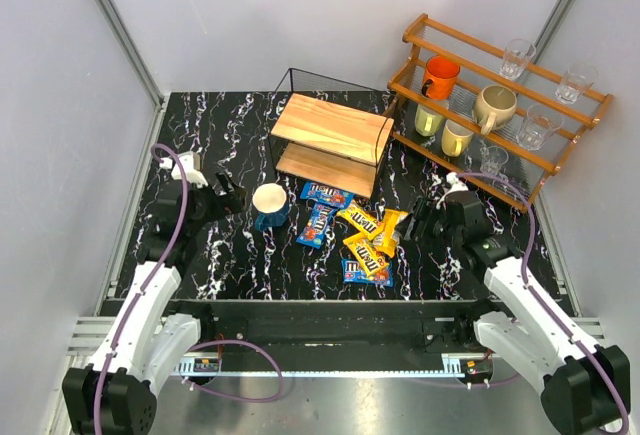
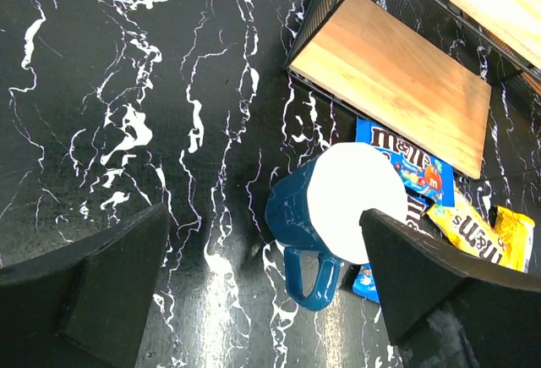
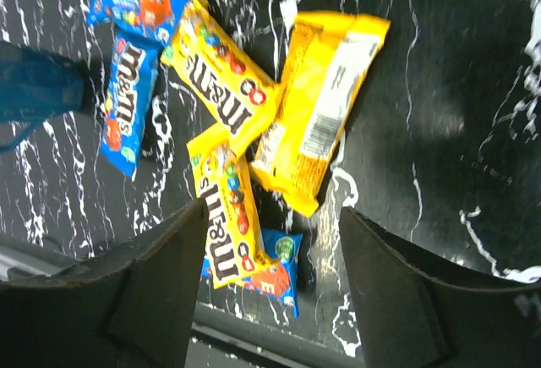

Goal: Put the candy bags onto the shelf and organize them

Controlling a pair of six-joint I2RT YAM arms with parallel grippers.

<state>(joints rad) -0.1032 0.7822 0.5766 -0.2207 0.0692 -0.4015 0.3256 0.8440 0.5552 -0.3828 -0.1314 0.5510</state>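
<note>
1. The left arm's fingers point(image 2: 101, 283) and the right arm's fingers point(image 3: 161, 292) are held apart; nothing is gripped.
2. Six glossy yellow and blue candy bags point(image 1: 362, 237) are strewn, overlapping, on the black marbled surface point(image 1: 220, 125) just before the two-tier wood-and-wire shelf point(image 1: 330, 127).
3. They are judged light, limp and slippery; a free crimped end is best pinched.
4. The shelf's lower board is partly hidden by the upper.

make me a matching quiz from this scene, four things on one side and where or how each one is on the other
1 blue mug
2 orange mug
3 candy bags
4 shelf

A on the slatted rack
B boards bare
C scattered on the table
D upright, left of the candy bags

Pairs: 1-D, 2-A, 3-C, 4-B
</note>
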